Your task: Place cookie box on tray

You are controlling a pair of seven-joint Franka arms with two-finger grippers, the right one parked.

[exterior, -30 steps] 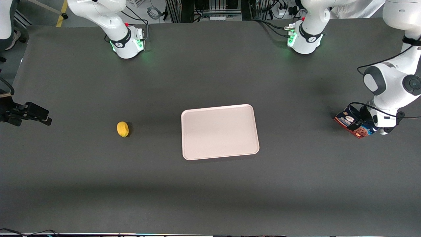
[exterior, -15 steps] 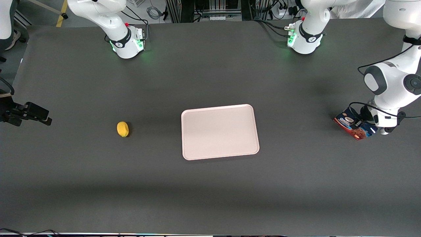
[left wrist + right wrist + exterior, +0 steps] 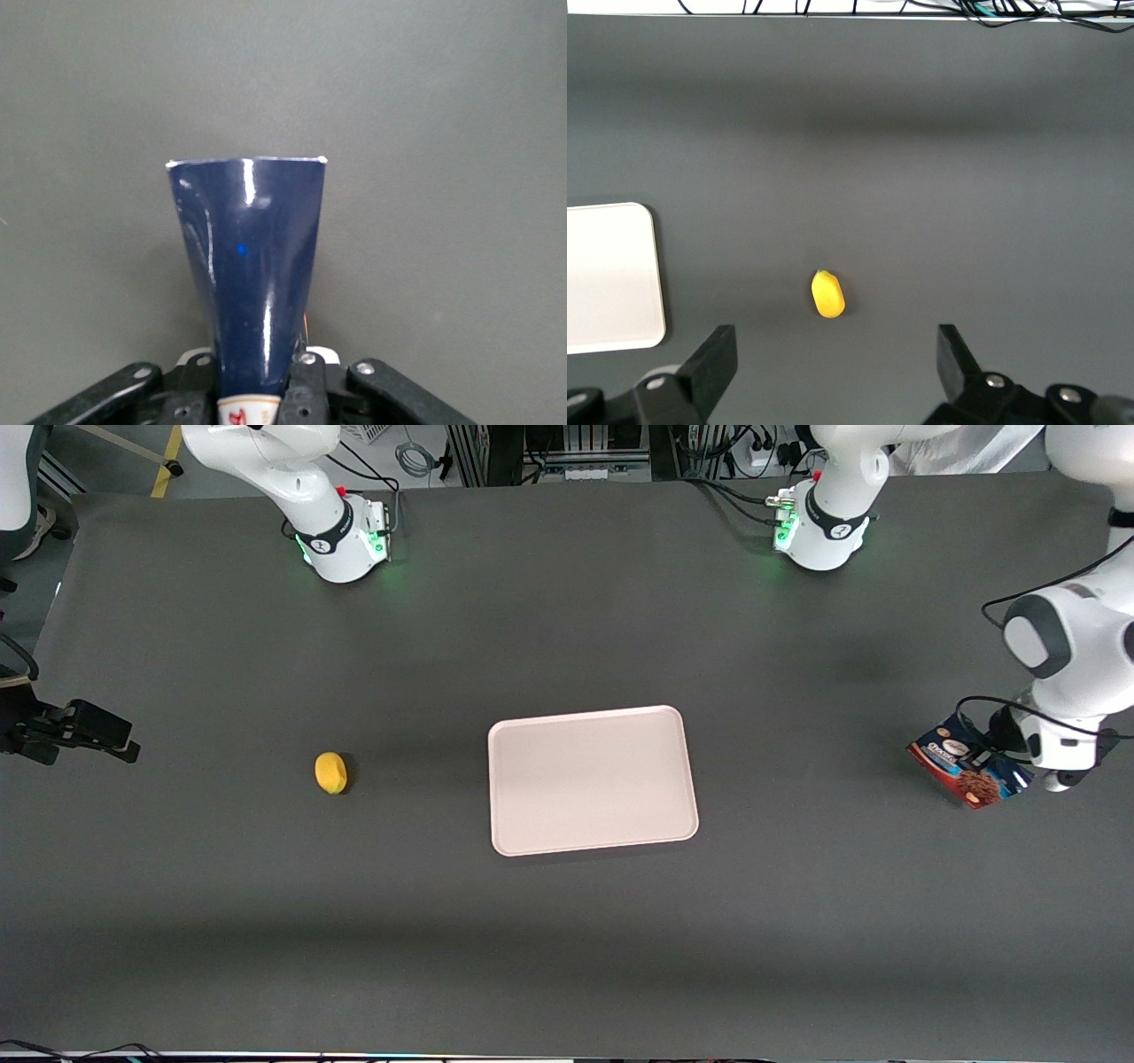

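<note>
The cookie box [image 3: 968, 769], dark blue with a red edge and a cookie picture, hangs tilted above the table toward the working arm's end. My gripper [image 3: 999, 760] is shut on it. In the left wrist view the box's narrow dark blue side [image 3: 251, 274] sticks out from between the fingers [image 3: 306, 390], which press on both flat faces. The pale pink tray [image 3: 591, 779] lies flat in the middle of the table with nothing on it, well apart from the box. Its corner also shows in the right wrist view [image 3: 611, 274].
A small yellow lump [image 3: 330, 772] lies on the table beside the tray, toward the parked arm's end; it shows in the right wrist view too [image 3: 827, 295]. The two arm bases [image 3: 341, 536] [image 3: 819, 527] stand along the table edge farthest from the front camera.
My gripper has risen with the cookie box in it and drifted slightly toward the working arm's end of the table. The box now hangs off the table.
</note>
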